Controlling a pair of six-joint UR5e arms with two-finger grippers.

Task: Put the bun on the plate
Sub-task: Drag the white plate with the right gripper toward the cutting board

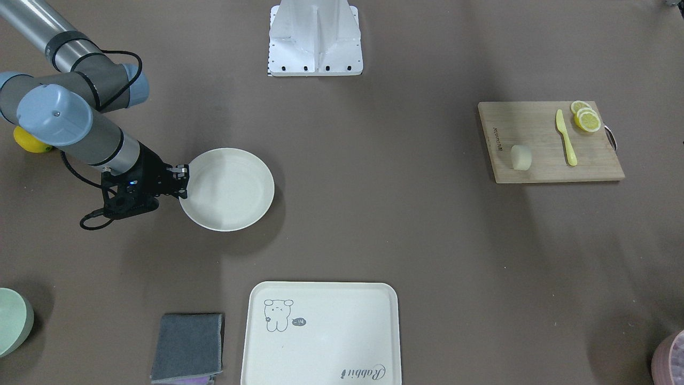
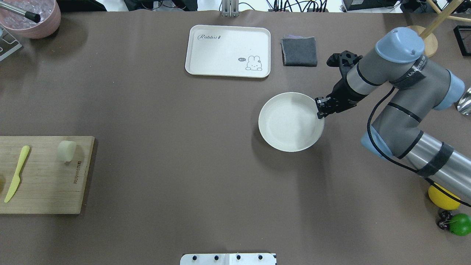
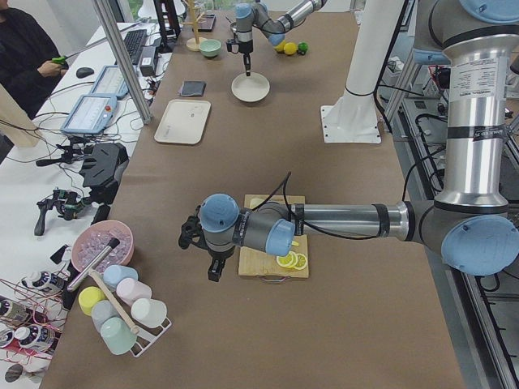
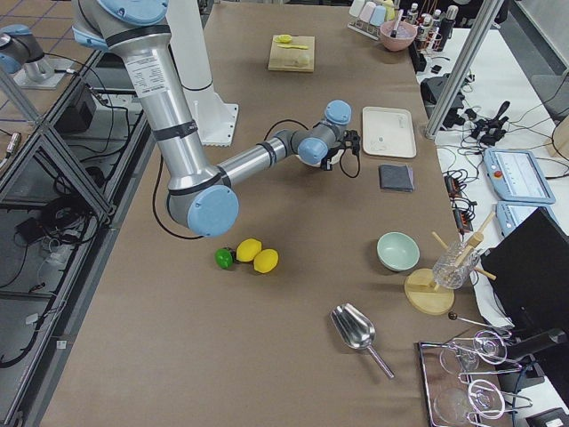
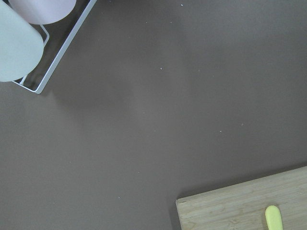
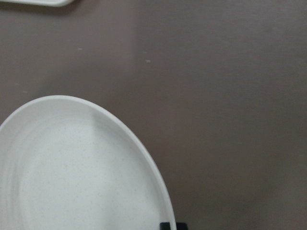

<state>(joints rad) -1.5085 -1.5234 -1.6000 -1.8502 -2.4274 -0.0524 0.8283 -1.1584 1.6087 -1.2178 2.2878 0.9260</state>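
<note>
The right pincer has its tips at the plate rim; they are clamped on it. Well apart from it, the bun lies on the board, 1 knife near. The left pincer hangs just beside that board; its state cannot be told.

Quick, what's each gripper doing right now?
Left gripper: beside the board; open or closed cannot be told from this side view.
Right gripper: appears closed on the plate, at its rim.
</note>
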